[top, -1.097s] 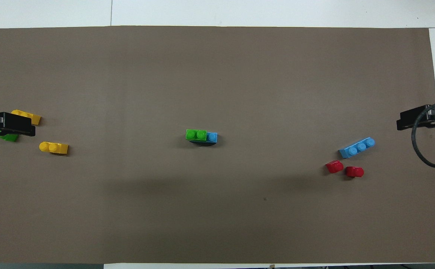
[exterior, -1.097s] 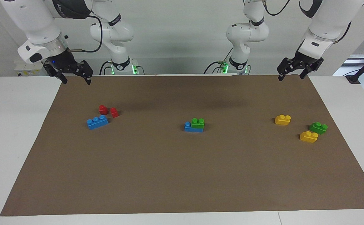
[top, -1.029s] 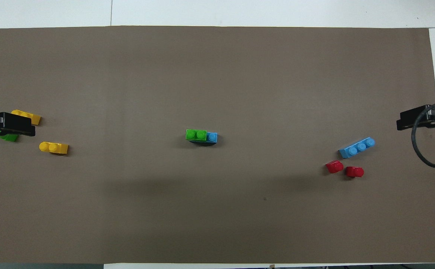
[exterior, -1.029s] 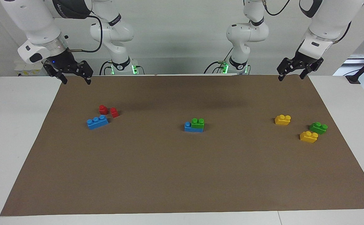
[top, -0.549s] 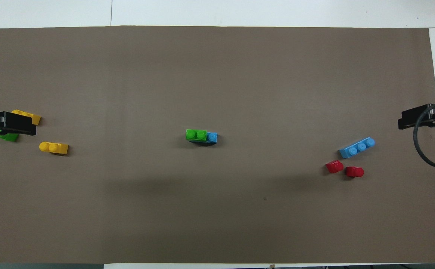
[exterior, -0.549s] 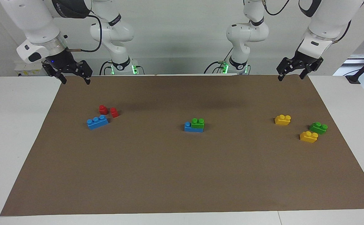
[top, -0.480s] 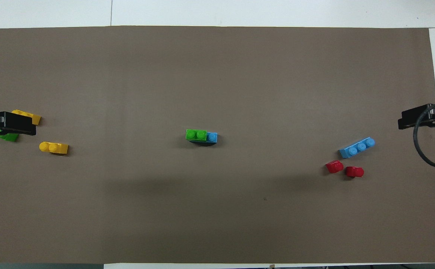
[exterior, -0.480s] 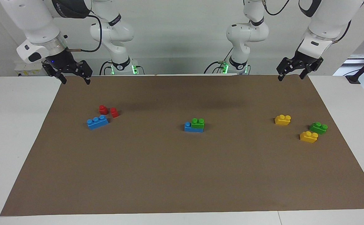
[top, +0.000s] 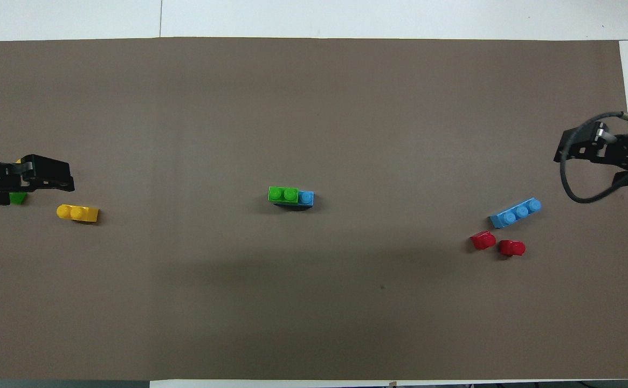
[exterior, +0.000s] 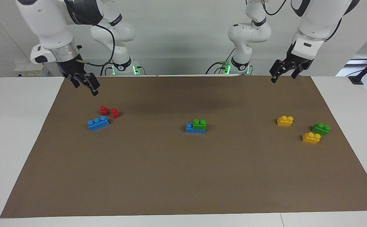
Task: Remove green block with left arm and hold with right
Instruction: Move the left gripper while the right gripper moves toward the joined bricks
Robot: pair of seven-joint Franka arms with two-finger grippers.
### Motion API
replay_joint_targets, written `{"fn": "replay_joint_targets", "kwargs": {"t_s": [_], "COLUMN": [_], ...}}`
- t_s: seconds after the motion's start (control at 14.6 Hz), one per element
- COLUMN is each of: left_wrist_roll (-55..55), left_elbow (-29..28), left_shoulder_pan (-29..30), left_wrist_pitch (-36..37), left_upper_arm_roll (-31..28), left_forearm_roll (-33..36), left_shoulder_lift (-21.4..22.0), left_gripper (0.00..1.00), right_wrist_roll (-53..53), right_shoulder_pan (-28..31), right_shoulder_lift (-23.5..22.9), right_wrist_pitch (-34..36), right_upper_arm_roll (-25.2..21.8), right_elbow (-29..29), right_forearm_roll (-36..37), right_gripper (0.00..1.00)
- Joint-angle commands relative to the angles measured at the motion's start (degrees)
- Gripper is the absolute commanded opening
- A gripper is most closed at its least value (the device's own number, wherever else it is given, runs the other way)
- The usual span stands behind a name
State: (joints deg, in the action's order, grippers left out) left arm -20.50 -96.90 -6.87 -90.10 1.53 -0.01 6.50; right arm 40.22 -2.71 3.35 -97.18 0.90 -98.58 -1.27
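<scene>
Counting two green, two blue, two yellow, two red bricks on the brown mat (exterior: 183, 176). The green block (exterior: 199, 124) sits stacked on a blue brick (exterior: 190, 128) mid-mat. My left gripper (exterior: 283, 75) and right gripper (exterior: 85, 85) hover over the mat's opposite ends, both open, holding nothing.

Two red blocks (exterior: 109, 112) and a blue three-stud brick (exterior: 98, 123) sat together near the counter's (exterior: 183, 176) right-arm edge.

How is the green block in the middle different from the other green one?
The middle green block sits on a blue brick; the loose green block lies on the mat beside two yellow bricks, toward the left arm's end. Both are green with two studs.
</scene>
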Motion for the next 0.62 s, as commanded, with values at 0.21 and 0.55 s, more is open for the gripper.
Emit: {"fn": "replay_joint_targets", "kwargs": {"t_s": [0.21,0.55], "left_wrist_roll": [-20.3,-31.9], "left_elbow": [-5.3,-10.0], "left_shoulder_pan": [-4.8,-7.9], "left_wrist_pitch": [-3.7,-6.6], "left_upper_arm_roll": [-0.4,-0.1], "left_forearm_roll": [-0.9,-1.0], "left_shoulder_lift": [2.7,5.2], "left_gripper": [1.0,1.0], "right_wrist_roll": [30.2,47.0], "right_shoulder_pan": [-4.7,-7.5], "right_shoulder_lift": [-1.3,-5.2], "right_wrist_pitch": [-8.0,-18.3], "right_upper_arm_roll": [0.2,0.2], "right_elbow": [-6.8,-10.8], "right_forearm_roll": [-13.8,-28.7], "right_gripper": [0.95,0.95]}}
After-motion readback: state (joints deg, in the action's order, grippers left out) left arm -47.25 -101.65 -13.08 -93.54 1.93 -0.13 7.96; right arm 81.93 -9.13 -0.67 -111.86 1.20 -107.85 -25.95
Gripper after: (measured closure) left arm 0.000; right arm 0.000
